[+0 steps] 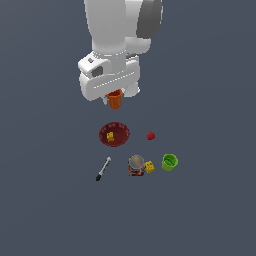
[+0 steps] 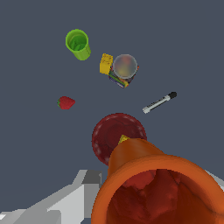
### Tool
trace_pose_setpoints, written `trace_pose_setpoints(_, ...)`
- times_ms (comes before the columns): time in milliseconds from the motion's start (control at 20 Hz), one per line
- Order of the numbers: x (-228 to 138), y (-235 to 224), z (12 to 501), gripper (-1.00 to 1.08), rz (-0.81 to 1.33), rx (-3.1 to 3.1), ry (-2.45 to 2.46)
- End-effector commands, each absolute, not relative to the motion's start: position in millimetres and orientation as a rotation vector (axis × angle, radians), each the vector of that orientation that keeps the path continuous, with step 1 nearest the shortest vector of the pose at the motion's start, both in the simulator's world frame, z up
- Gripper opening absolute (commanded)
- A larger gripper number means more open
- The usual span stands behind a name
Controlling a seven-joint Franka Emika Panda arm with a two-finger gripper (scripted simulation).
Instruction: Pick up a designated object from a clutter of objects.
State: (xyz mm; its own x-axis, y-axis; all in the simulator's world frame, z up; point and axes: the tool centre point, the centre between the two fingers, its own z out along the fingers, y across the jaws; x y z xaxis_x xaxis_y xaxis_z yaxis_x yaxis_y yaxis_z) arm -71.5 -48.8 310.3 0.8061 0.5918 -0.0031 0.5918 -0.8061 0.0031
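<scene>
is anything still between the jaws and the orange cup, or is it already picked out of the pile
Nothing visible stands between them. The orange cup sits right under the gripper, up above the dark red bowl, and fills the wrist view up close. The pictures partly show the jaws themselves, and the cup is held.

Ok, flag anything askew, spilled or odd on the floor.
Little stands out. The green cup stands upright, and the can stands upright next to the yellow block. Nothing looks spilled. The orange cup hangs in the gripper.
</scene>
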Motion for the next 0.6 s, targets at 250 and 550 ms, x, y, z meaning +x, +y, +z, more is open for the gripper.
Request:
trace_pose_setpoints(250,-57.6,-3.3,380.3,-1.0,-0.002,2.983,0.978)
trace_pose_setpoints(550,-47.9,22.1,420.0,-1.0,-0.001,2.984,0.978)
